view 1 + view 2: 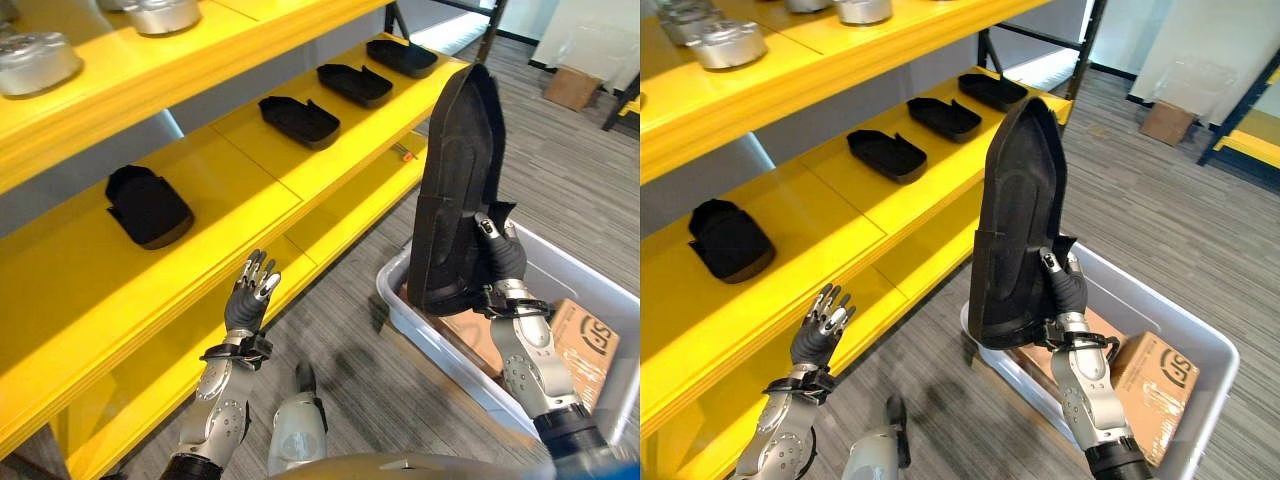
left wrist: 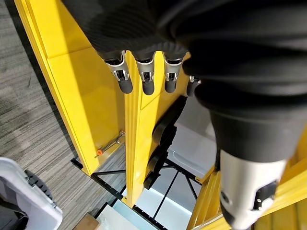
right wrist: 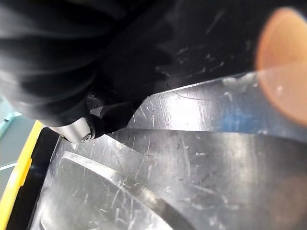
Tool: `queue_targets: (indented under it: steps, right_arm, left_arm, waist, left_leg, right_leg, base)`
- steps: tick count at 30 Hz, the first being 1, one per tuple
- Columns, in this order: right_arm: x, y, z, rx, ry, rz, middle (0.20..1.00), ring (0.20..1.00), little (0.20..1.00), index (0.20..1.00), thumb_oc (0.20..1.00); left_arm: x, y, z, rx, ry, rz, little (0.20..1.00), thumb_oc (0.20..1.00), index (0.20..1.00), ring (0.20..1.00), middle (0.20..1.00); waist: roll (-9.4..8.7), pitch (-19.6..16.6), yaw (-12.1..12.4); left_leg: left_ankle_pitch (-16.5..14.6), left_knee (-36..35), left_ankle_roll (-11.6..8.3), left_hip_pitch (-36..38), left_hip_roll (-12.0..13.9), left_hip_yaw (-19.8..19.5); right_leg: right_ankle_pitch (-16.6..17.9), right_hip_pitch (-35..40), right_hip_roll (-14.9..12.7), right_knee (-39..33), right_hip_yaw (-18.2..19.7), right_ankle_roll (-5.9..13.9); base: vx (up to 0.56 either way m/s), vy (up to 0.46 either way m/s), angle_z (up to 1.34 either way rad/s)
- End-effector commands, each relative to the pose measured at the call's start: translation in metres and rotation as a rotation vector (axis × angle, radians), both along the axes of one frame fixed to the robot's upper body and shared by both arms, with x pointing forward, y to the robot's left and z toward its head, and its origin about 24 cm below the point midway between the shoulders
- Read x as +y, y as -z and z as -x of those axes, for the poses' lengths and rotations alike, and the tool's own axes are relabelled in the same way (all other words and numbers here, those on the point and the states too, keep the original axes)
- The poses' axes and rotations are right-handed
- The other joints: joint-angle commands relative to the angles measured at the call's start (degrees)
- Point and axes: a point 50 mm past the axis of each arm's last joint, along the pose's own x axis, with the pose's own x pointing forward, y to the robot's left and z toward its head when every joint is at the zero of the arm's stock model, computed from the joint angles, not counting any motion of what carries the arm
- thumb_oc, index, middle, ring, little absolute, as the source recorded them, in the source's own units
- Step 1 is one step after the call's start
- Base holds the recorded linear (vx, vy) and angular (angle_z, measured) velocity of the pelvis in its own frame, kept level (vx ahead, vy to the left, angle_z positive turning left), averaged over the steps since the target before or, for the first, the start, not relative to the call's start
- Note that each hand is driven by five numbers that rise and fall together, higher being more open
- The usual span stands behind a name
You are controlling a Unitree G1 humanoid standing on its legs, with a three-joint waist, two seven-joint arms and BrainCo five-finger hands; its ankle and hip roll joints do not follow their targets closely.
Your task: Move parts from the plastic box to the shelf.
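The right hand holds a long black part upright above the plastic box, its fingers curled round the part's lower end. The part's pointed tip stands up toward the yellow shelf, and its lower end hangs just over the box's near corner. The box sits on the floor beside the shelf, and a cardboard carton lies inside it, beside the right hand. In the right wrist view the scratched dark surface of the part lies right against the hand.

The left hand is raised by the front edge of the shelf's middle board, fingers straight and relaxed, holding nothing. In the left wrist view its fingers point along the shelf's yellow edge.

On the middle board of the shelf four black parts lie in a row: one nearest the left hand, then a second, a third and a fourth toward the shelf's far end. On the board above stand silver metal parts, well apart from both hands.
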Motion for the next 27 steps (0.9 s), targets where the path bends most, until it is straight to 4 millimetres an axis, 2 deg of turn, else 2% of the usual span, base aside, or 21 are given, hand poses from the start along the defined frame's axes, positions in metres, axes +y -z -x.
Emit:
queue_targets:
  steps: [1,2,4,5,7,8,9,12,14,15,17,18,19,20,21,22,23,25,27]
  right_arm:
    - [0.003,-0.022,-0.003,-0.144,-0.01,-0.051,0.2,0.2,0.2,0.2,0.2]
    - [0.001,-0.021,-0.001,-0.141,-0.002,-0.055,0.2,0.2,0.2,0.2,0.2]
    - [-0.001,-0.016,0.002,-0.118,0.005,-0.06,0.2,0.2,0.2,0.2,0.2]
    - [0.003,-0.013,0.001,-0.107,-0.003,-0.074,0.2,0.2,0.2,0.2,0.2]
    - [0.004,-0.011,0.002,-0.097,-0.007,-0.078,0.2,0.2,0.2,0.2,0.2]
    - [0.005,-0.005,0.002,-0.067,-0.021,-0.079,0.2,0.2,0.2,0.2,0.2]
    - [0.005,-0.005,0.002,-0.067,-0.021,-0.079,0.2,0.2,0.2,0.2,0.2]
    - [0.011,-0.003,-0.001,-0.056,-0.041,-0.091,0.2,0.2,0.2,0.2,0.2]
    - [0.012,-0.003,-0.001,-0.056,-0.044,-0.093,0.2,0.2,0.2,0.2,0.2]
    - [0.014,-0.002,-0.001,-0.051,-0.044,-0.101,0.2,0.2,0.2,0.2,0.2]
    - [0.017,0.001,-0.002,-0.037,-0.048,-0.12,0.2,0.2,0.2,0.2,0.2]
    - [0.018,0.002,-0.001,-0.034,-0.048,-0.132,0.2,0.2,0.2,0.2,0.2]
    - [0.018,0.003,0.0,-0.029,-0.045,-0.147,0.2,0.2,0.2,0.2,0.2]
    - [0.023,0.004,0.001,-0.023,-0.061,-0.182,0.2,0.2,0.2,0.2,0.2]
    - [0.025,0.005,0.002,-0.021,-0.077,-0.194,0.2,0.2,0.2,0.2,0.2]
    - [0.025,0.005,0.002,-0.021,-0.077,-0.194,0.2,0.2,0.2,0.2,0.2]
    - [0.027,0.006,0.002,-0.017,-0.102,-0.198,0.2,0.2,0.2,0.2,0.2]
    - [0.03,0.009,0.002,-0.001,-0.117,-0.199,0.2,0.2,0.2,0.2,0.2]
    - [0.031,0.015,0.005,0.023,-0.134,-0.225,0.2,0.2,0.2,0.2,0.2]
  left_arm:
    - [0.003,-0.028,-0.014,-0.147,0.006,-0.026,1.0,1.0,1.0,1.0,1.0]
    - [0.001,-0.028,-0.013,-0.148,0.017,-0.032,1.0,1.0,1.0,1.0,1.0]
    - [0.0,-0.024,-0.012,-0.134,0.026,-0.03,1.0,1.0,1.0,1.0,1.0]
    - [0.002,-0.032,-0.016,-0.165,0.025,-0.052,1.0,1.0,1.0,1.0,1.0]
    - [0.004,-0.033,-0.015,-0.168,0.026,-0.061,1.0,1.0,1.0,1.0,1.0]
    - [0.011,-0.032,-0.011,-0.162,0.007,-0.087,1.0,1.0,1.0,1.0,1.0]
    - [0.011,-0.032,-0.011,-0.161,0.007,-0.087,1.0,1.0,1.0,1.0,1.0]
    - [0.015,-0.035,-0.009,-0.173,-0.013,-0.097,1.0,1.0,1.0,1.0,1.0]
    - [0.015,-0.035,-0.009,-0.172,-0.011,-0.099,1.0,1.0,1.0,1.0,1.0]
    - [0.014,-0.036,-0.009,-0.176,-0.003,-0.112,1.0,1.0,1.0,1.0,1.0]
    - [0.013,-0.035,-0.009,-0.173,-0.001,-0.118,1.0,1.0,1.0,1.0,1.0]
    - [0.014,-0.036,-0.009,-0.174,-0.003,-0.127,1.0,1.0,1.0,1.0,1.0]
    - [0.014,-0.037,-0.009,-0.178,-0.003,-0.134,1.0,1.0,1.0,1.0,1.0]
    - [0.016,-0.037,-0.012,-0.179,-0.011,-0.149,1.0,1.0,1.0,1.0,1.0]
    - [0.014,-0.038,-0.016,-0.184,-0.004,-0.156,1.0,1.0,1.0,1.0,1.0]
    - [0.014,-0.038,-0.016,-0.184,-0.004,-0.156,1.0,1.0,1.0,1.0,1.0]
    - [0.01,-0.041,-0.019,-0.202,0.014,-0.164,1.0,1.0,1.0,1.0,1.0]
    - [0.008,-0.04,-0.018,-0.204,0.012,-0.153,1.0,1.0,1.0,1.0,1.0]
    - [0.005,-0.038,-0.018,-0.2,0.012,-0.134,1.0,1.0,1.0,1.0,1.0]
  waist:
    - [-1.21,-4.9,-1.1]
    - [-0.66,-5.1,-1.4]
    - [-0.28,-6.0,-1.8]
    - [-0.65,-6.0,-1.4]
    - [-1.06,-6.4,-1.4]
    - [-1.85,-7.4,-0.6]
    - [-1.88,-7.4,-0.6]
    - [-3.24,-8.1,1.2]
    - [-3.53,-8.3,1.3]
    - [-3.8,-8.6,1.7]
    - [-3.81,-9.0,1.9]
    - [-3.87,-9.1,1.9]
    - [-3.83,-9.2,1.9]
    - [-3.11,-9.4,-0.2]
    - [-1.82,-8.7,-2.7]
    - [-1.81,-8.8,-2.6]
    - [-1.19,-7.6,-4.4]
    - [-1.54,-7.0,-4.8]
    - [-2.26,-6.9,-5.2]
  left_leg:
    - [1.9,-7.7,-2.22,1.3,1.9,-1.5]
    - [3.2,-10.5,-2.13,2.0,1.8,-0.4]
    - [3.2,-14.1,-1.7,2.7,0.5,0.7]
    - [2.8,-13.9,-1.5,2.2,-1.2,-0.8]
    - [2.6,-14.7,-1.02,2.5,-1.9,-0.7]
    - [1.4,-16.4,0.32,3.4,-4.0,-0.4]
    - [1.4,-16.4,0.34,3.4,-4.1,-0.3]
    - [-0.3,-16.2,1.79,2.6,-7.7,-1.0]
    - [-0.7,-16.3,2.22,2.3,-8.6,-1.3]
    - [-1.3,-16.3,2.96,2.1,-10.3,-2.0]
    - [-1.7,-17.2,3.93,2.5,-11.9,-2.4]
    - [-1.7,-17.7,4.4,2.9,-12.7,-2.6]
    - [-0.4,-18.5,5.27,2.4,-13.9,-2.6]
    - [0.5,-20.8,6.3,3.4,-15.1,-4.3]
    - [1.3,-21.7,6.52,4.2,-14.9,-6.1]
    - [1.3,-21.7,6.51,4.1,-14.9,-6.0]
    - [1.6,-21.4,6.91,4.8,-14.9,-8.3]
    - [1.6,-21.6,6.91,5.3,-15.2,-8.6]
    - [1.4,-20.8,6.55,5.6,-15.4,-9.6]
  right_leg:
    - [-3.1,-6.1,-2.6,6.5,0.2,2.68]
    - [-3.0,-5.5,-3.0,6.8,-0.6,3.14]
    - [-2.8,-5.3,-3.8,7.4,-1.2,3.93]
    - [-1.2,-4.9,-5.2,6.9,-1.8,4.81]
    - [-0.2,-4.4,-6.0,6.3,-2.3,5.47]
    - [1.7,-4.1,-7.9,5.8,-2.9,7.12]
    - [1.7,-4.1,-7.9,5.8,-2.8,7.13]
    - [7.4,-3.5,-11.0,3.8,-3.2,10.05]
    - [8.3,-3.3,-11.5,3.2,-3.3,10.55]
    - [10.0,-3.3,-12.7,2.3,-3.3,11.4]
    - [11.4,-3.5,-13.8,2.4,-2.6,11.88]
    - [12.2,-3.7,-14.4,2.6,-2.2,12.15]
    - [13.7,-4.4,-15.3,2.8,-2.3,11.63]
    - [13.5,-8.7,-12.7,5.6,9.1,10.08]
    - [8.4,-12.4,-5.5,7.0,21.8,8.04]
    - [8.4,-12.5,-5.4,7.0,21.8,8.03]
    - [3.2,-14.9,2.2,8.0,29.4,6.58]
    - [2.9,-15.0,3.9,5.9,29.5,5.66]
    - [2.7,-13.0,3.3,4.8,28.5,6.12]
  base:
    - [0.12,0.191,0.51]
    - [0.14,0.227,0.71]
    - [0.1,0.261,0.94]
    - [0.1,0.273,0.8]
    - [0.09,0.229,0.38]
    - [0.09,0.184,0.25]
    - [0.13,0.28,0.17]
    - [0.08,0.214,0.0]
    - [0.05,0.17,0.3]
    - [0.04,0.188,0.35]
    - [0.07,0.228,0.26]
    - [0.02,0.241,0.27]
    - [0.04,0.302,0.37]
    - [0.06,0.319,0.6]
    - [0.09,0.22,0.87]
    - [0.08,0.121,0.7]
    - [0.05,0.028,0.51]
    - [0.03,-0.033,0.49]
    - [0.0,-0.12,0.23]
